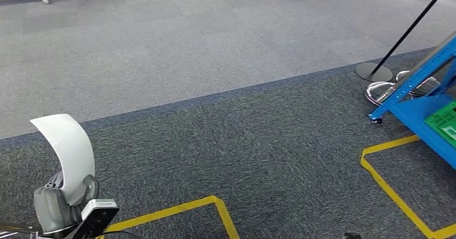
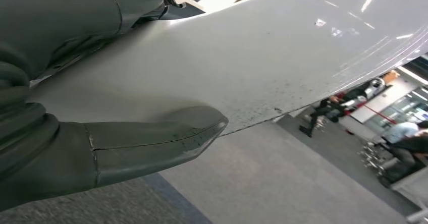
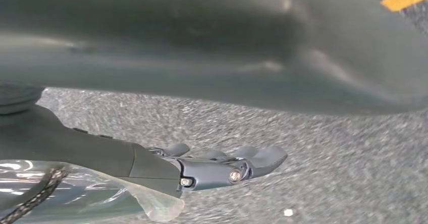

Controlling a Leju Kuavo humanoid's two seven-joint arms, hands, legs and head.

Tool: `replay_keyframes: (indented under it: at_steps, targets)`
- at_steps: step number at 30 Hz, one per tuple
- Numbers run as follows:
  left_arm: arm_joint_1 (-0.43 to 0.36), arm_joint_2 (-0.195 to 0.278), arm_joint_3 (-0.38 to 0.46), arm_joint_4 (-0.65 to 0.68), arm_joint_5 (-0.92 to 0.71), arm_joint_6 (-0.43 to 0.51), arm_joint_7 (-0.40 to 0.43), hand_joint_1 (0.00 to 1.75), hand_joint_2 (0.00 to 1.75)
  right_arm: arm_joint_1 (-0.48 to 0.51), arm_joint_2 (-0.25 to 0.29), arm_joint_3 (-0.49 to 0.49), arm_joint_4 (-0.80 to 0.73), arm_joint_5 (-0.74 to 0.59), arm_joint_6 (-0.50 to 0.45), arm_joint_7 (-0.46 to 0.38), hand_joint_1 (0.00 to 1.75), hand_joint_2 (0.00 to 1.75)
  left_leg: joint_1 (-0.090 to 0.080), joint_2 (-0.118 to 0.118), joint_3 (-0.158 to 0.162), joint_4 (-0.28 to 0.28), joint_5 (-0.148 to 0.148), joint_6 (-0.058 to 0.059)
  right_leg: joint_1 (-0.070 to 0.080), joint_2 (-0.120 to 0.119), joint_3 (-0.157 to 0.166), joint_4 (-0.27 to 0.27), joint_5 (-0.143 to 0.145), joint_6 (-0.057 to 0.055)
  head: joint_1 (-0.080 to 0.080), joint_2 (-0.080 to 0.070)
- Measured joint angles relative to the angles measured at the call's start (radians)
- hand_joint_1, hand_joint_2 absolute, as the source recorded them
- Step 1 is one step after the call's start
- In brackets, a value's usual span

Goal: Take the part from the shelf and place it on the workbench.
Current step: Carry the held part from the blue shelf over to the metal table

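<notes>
White curved part (image 1: 67, 153) in left hand (image 1: 62, 204), thumb (image 2: 151, 146) pressing it

Glossy white curved part (image 1: 67, 150), faintly speckled with dark flecks (image 2: 262, 77). Grey left hand (image 1: 63, 204) with grey thumb (image 2: 151, 143). Dark grey right hand (image 3: 202, 168), fingers possibly bluish. Two-tone grey carpet (image 1: 215, 88), yellow floor tape (image 1: 395, 193). Blue shelf frame (image 1: 425, 96) bearing a green tray (image 1: 443, 121).

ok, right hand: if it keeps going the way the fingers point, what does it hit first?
Probably nothing solid. The right hand holds nothing, its fingers stretched out low over the grey carpet. Nothing stands ahead of them in the right wrist view; carpet would likely come first, though depth is unclear.
</notes>
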Motion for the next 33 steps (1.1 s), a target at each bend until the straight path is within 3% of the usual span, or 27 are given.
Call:
replay_keyframes:
  at_steps: [1, 3, 5, 6, 7, 8, 10, 12, 14, 15, 16, 17, 19, 20, 22, 23, 25, 27, 28, 29, 30, 31, 32, 33]
  targets:
    - [0.001, 0.0, 0.0, 0.001, 0.0, 0.0, 0.0, 1.75, 1.75, 0.0, 0.0, 0.001, 0.0, 0.001, 0.0, 0.0, 0.0, 0.0, -0.001, -0.013, 0.001, 0.0, 0.0, 0.0, 0.0, 0.008, 0.022, -0.057, 0.04, -0.004, 0.0, 0.0]
    - [0.0, -0.001, 0.0, 0.001, 0.0, 0.0, 0.0, 1.75, 1.75, -0.001, 0.0, 0.004, 0.0, 0.002, 0.0, 0.0, 0.0, 0.0, -0.003, -0.037, 0.0, 0.005, 0.0, -0.002, -0.002, 0.058, 0.08, -0.196, 0.103, -0.012, 0.0, 0.0]
    - [0.0, -0.003, -0.001, 0.001, 0.0, -0.001, 0.0, 1.75, 1.75, -0.001, 0.0, 0.006, 0.0, 0.002, 0.0, 0.0, 0.0, 0.0, -0.002, -0.06, -0.01, 0.009, 0.003, -0.012, -0.003, 0.094, 0.112, -0.263, 0.117, -0.015, -0.001, 0.0]
    - [0.001, -0.004, -0.001, 0.001, 0.0, -0.001, 0.0, 1.75, 1.75, -0.001, 0.0, 0.007, 0.0, 0.002, 0.0, 0.0, 0.0, 0.0, -0.001, -0.073, -0.015, 0.01, 0.006, -0.019, -0.002, 0.089, 0.116, -0.268, 0.115, -0.016, -0.001, 0.0]
    - [0.002, -0.004, -0.001, 0.001, 0.0, -0.001, 0.0, 1.75, 1.75, -0.001, 0.0, 0.007, 0.0, 0.002, 0.0, 0.0, 0.0, 0.0, 0.001, -0.083, -0.019, 0.011, 0.009, -0.025, -0.003, 0.076, 0.118, -0.269, 0.118, -0.019, -0.001, 0.0]
    - [0.003, -0.005, 0.0, 0.001, 0.0, -0.001, 0.0, 1.75, 1.75, -0.002, 0.001, 0.007, 0.001, 0.002, 0.0, 0.0, 0.0, 0.0, 0.001, -0.078, -0.024, 0.017, 0.005, -0.031, -0.004, 0.063, 0.119, -0.273, 0.122, -0.023, -0.001, 0.0]
    - [0.002, -0.005, 0.0, 0.001, -0.001, 0.0, 0.0, 1.75, 1.75, -0.002, 0.003, 0.008, 0.001, 0.002, -0.001, -0.001, 0.0, 0.0, -0.001, -0.034, -0.051, 0.078, -0.036, -0.041, -0.007, 0.033, 0.123, -0.281, 0.127, -0.031, -0.005, 0.0]
    - [0.001, -0.005, 0.0, 0.001, -0.002, -0.001, 0.0, 1.75, 1.75, 0.0, 0.004, 0.008, 0.001, 0.002, -0.001, -0.002, 0.0, 0.0, 0.003, 0.017, -0.105, 0.202, -0.105, -0.051, -0.004, 0.0, 0.123, -0.282, 0.125, -0.036, -0.008, 0.0]
    - [0.004, -0.005, -0.001, 0.002, -0.007, 0.0, 0.0, 1.75, 1.75, 0.001, 0.003, 0.008, 0.001, 0.002, -0.002, -0.003, 0.0, 0.0, 0.011, 0.033, -0.138, 0.285, -0.134, -0.06, -0.002, -0.031, 0.121, -0.281, 0.124, -0.037, -0.008, 0.0]
    - [0.006, -0.006, -0.001, 0.003, -0.01, 0.001, 0.0, 1.75, 1.75, 0.001, 0.003, 0.008, 0.001, 0.002, -0.002, -0.005, 0.0, 0.0, 0.014, 0.038, -0.129, 0.276, -0.121, -0.063, -0.002, -0.045, 0.121, -0.281, 0.123, -0.036, -0.008, 0.0]
    - [0.008, -0.006, -0.001, 0.003, -0.012, 0.002, 0.0, 1.75, 1.75, 0.0, 0.004, 0.008, 0.001, 0.003, -0.003, -0.006, 0.0, 0.0, 0.017, 0.046, -0.1, 0.229, -0.093, -0.064, -0.002, -0.058, 0.122, -0.281, 0.122, -0.035, -0.008, 0.0]
    - [0.01, -0.007, -0.001, 0.003, -0.012, 0.004, 0.0, 1.75, 1.75, -0.001, 0.004, 0.008, 0.001, 0.003, -0.003, -0.007, 0.0, 0.0, 0.018, 0.063, -0.06, 0.157, -0.062, -0.063, -0.002, -0.07, 0.125, -0.28, 0.121, -0.032, -0.008, 0.0]
    - [0.011, -0.009, 0.0, 0.003, -0.012, 0.007, 0.0, 1.75, 1.75, -0.002, 0.004, 0.008, 0.001, 0.004, -0.003, -0.008, 0.0, 0.0, 0.011, 0.102, 0.005, 0.039, -0.029, -0.052, 0.002, -0.09, 0.13, -0.278, 0.115, -0.022, -0.007, 0.0]
    - [0.013, -0.01, 0.0, 0.003, -0.01, 0.007, 0.0, 1.75, 1.75, -0.002, 0.004, 0.008, 0.001, 0.005, -0.004, -0.009, 0.0, 0.0, 0.007, 0.112, 0.017, 0.013, -0.027, -0.045, 0.004, -0.099, 0.132, -0.278, 0.113, -0.017, -0.007, 0.0]
    - [0.02, -0.013, 0.002, 0.003, -0.004, 0.008, -0.001, 1.75, 1.75, -0.004, 0.004, 0.008, 0.001, 0.006, -0.005, -0.009, 0.0, 0.0, 0.002, 0.097, 0.015, 0.007, -0.028, -0.031, 0.003, -0.117, 0.137, -0.28, 0.111, -0.005, -0.007, 0.0]
    - [0.024, -0.014, 0.004, 0.003, -0.001, 0.009, -0.002, 1.75, 1.75, -0.006, 0.004, 0.009, 0.001, 0.007, -0.005, -0.01, 0.0, 0.0, 0.002, 0.088, 0.015, 0.004, -0.026, -0.025, 0.001, -0.113, 0.137, -0.278, 0.106, 0.001, -0.007, 0.0]
    - [0.027, -0.017, 0.006, 0.003, 0.005, 0.009, -0.005, 1.75, 1.75, -0.007, 0.004, 0.01, 0.002, 0.01, -0.006, -0.013, 0.0, 0.0, 0.006, 0.067, 0.017, -0.003, -0.019, -0.011, -0.004, -0.07, 0.116, -0.23, 0.07, 0.01, -0.003, 0.0]
    - [0.028, -0.021, 0.008, 0.003, 0.01, 0.01, -0.007, 1.75, 1.75, -0.003, 0.005, 0.011, 0.003, 0.014, -0.006, -0.016, 0.0, 0.0, 0.006, 0.046, 0.015, -0.004, -0.016, -0.003, -0.005, -0.019, 0.053, -0.099, 0.003, 0.012, 0.0, 0.0]
    - [0.028, -0.022, 0.01, 0.003, 0.011, 0.01, -0.007, 1.75, 1.75, -0.001, 0.005, 0.012, 0.003, 0.015, -0.006, -0.017, 0.0, 0.0, 0.005, 0.033, 0.013, -0.004, -0.015, -0.001, -0.005, -0.009, 0.018, -0.029, -0.021, 0.013, 0.001, 0.0]
    - [0.03, -0.023, 0.011, 0.003, 0.011, 0.01, -0.008, 1.75, 1.75, 0.001, 0.005, 0.012, 0.003, 0.016, -0.006, -0.018, 0.0, 0.0, 0.004, 0.02, 0.013, -0.003, -0.015, 0.0, -0.005, -0.004, -0.008, 0.016, -0.029, 0.013, 0.0, 0.0]
    - [0.031, -0.023, 0.013, 0.003, 0.012, 0.01, -0.008, 1.75, 1.75, 0.002, 0.005, 0.013, 0.003, 0.018, -0.006, -0.018, 0.0, 0.0, 0.003, 0.006, 0.014, -0.003, -0.015, 0.0, -0.004, -0.002, -0.017, 0.022, -0.015, 0.012, 0.0, 0.0]
    - [0.031, -0.023, 0.015, 0.003, 0.012, 0.01, -0.008, 1.75, 1.75, 0.002, 0.005, 0.013, 0.003, 0.018, -0.007, -0.019, 0.0, 0.0, 0.003, -0.008, 0.015, -0.002, -0.015, 0.0, -0.005, 0.001, -0.005, -0.014, 0.018, 0.011, 0.0, 0.0]
    - [0.031, -0.023, 0.016, 0.003, 0.012, 0.011, -0.008, 1.75, 1.75, 0.002, 0.005, 0.014, 0.003, 0.019, -0.007, -0.019, 0.0, 0.0, 0.004, -0.022, 0.017, -0.001, -0.015, -0.001, -0.006, 0.011, 0.022, -0.08, 0.06, 0.009, 0.0, 0.0]
    - [0.031, -0.023, 0.017, 0.003, 0.012, 0.011, -0.009, 1.75, 1.75, 0.001, 0.005, 0.014, 0.003, 0.019, -0.007, -0.019, 0.0, 0.0, 0.003, -0.034, 0.017, 0.001, -0.016, -0.003, -0.009, 0.037, 0.053, -0.151, 0.093, 0.007, 0.001, 0.0]
